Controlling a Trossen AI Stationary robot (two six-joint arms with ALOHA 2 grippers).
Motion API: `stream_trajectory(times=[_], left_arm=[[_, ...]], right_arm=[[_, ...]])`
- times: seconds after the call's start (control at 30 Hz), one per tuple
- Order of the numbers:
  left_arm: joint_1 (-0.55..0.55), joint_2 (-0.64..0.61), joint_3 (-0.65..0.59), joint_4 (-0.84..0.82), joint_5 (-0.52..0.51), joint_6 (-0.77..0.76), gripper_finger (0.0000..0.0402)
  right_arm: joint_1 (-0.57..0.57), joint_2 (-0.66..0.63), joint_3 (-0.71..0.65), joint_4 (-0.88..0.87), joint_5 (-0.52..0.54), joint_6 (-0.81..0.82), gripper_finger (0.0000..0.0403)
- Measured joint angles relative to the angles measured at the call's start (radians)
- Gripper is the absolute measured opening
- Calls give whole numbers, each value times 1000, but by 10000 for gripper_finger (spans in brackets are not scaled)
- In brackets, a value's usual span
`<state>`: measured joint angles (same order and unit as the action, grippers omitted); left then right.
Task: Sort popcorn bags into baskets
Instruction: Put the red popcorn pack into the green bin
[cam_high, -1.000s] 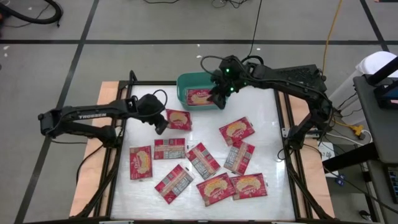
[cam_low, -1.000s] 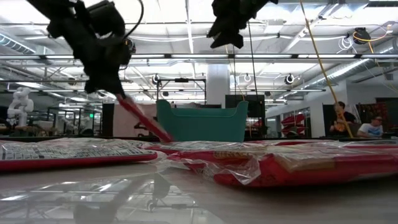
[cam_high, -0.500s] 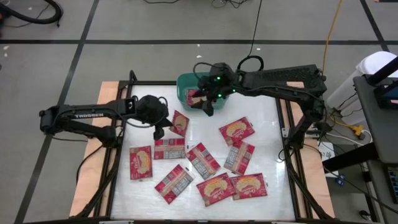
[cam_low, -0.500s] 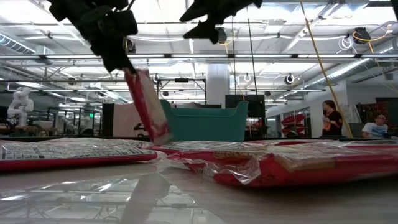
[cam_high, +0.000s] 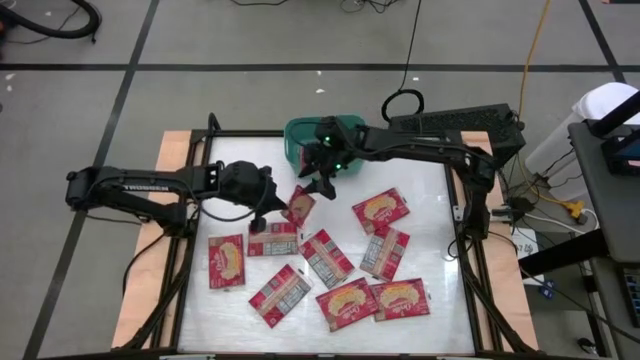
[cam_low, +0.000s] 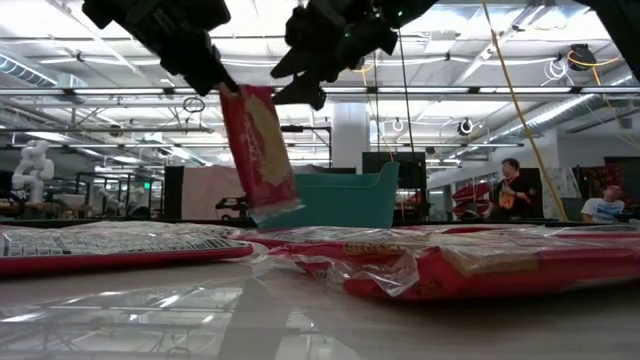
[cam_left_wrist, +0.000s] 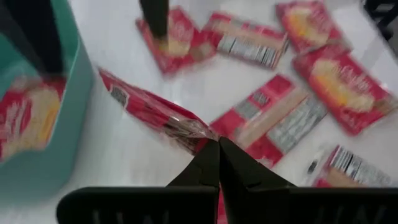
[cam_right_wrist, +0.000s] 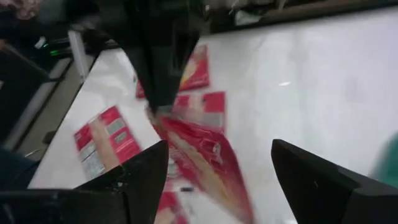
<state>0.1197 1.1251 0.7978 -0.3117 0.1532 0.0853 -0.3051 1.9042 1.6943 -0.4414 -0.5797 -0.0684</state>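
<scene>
1. Red popcorn bag (cam_high: 297, 205) hangs tilted above the table (cam_high: 430, 215), just left of centre in the high view, pinched by one corner in the closed left gripper (cam_high: 270, 212).
2. Right gripper (cam_high: 322, 178) hovers just above and right of that bag with its fingers spread wide, holding nothing.
3. Teal basket (cam_high: 296, 133) sits at the table's upper middle edge, behind the right gripper, with a packet inside per the left wrist view.
4. Other red bags (cam_high: 380, 210) lie flat across the lower half of the table.
</scene>
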Motion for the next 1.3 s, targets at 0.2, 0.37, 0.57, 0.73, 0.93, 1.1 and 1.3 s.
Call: stream_trajectory(times=[0.2, 0.37, 0.57, 0.73, 0.93, 1.1, 1.3], left_arm=[[-17, 2, -1, 29, -14, 13, 0], [-17, 3, -1, 28, -38, 15, 0], [-12, 3, -1, 33, -128, -32, 1], [7, 3, -1, 46, -172, -159, 26], [10, -24, -1, 84, -289, -268, 96], [35, -59, -1, 62, -337, -418, 144], [73, -76, -1, 49, -338, -602, 158]], right_arm=[[34, 30, -1, -4, -57, -30, 237], [52, 30, 0, -17, -52, -40, 163], [51, 30, 0, -55, -49, -3, 45], [51, 29, 0, -82, -27, 51, 10], [52, -19, -1, -174, 37, 88, 4], [47, -78, -1, -232, 111, 161, 2], [31, -174, 0, -233, 207, 243, 1]])
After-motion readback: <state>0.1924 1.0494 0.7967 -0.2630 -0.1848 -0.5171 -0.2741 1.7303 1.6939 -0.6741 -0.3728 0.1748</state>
